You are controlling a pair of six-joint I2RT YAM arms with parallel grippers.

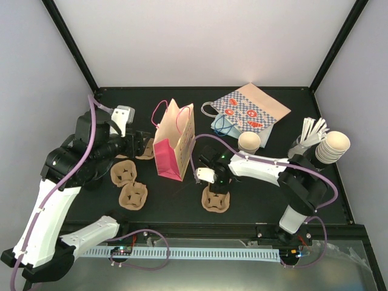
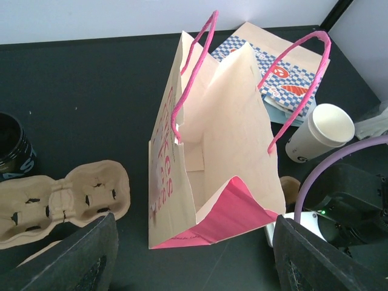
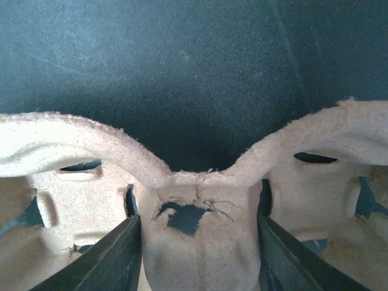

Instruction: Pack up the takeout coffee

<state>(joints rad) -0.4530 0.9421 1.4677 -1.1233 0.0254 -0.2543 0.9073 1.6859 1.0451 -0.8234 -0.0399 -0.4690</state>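
The takeout coffee (image 1: 249, 141), a small white paper cup with dark print, stands upright right of the pink bag (image 1: 174, 145); it also shows in the left wrist view (image 2: 319, 132). The pink bag (image 2: 224, 139) stands open, its mouth facing up. My left gripper (image 1: 144, 147) is open and empty just left of the bag, its jaws (image 2: 194, 267) spread wide in front of it. My right gripper (image 1: 213, 180) is down on a pulp cup carrier (image 1: 216, 200), its fingers (image 3: 115, 254) closed against both sides of the carrier's centre post (image 3: 197, 236).
Two more pulp carriers (image 1: 128, 183) lie left of the bag, one (image 2: 60, 200) close to my left gripper. A black cup (image 2: 11, 148) stands far left. A patterned bag (image 1: 248, 111) lies flat at the back. A stack of cream cups (image 1: 333, 147) stands at the right.
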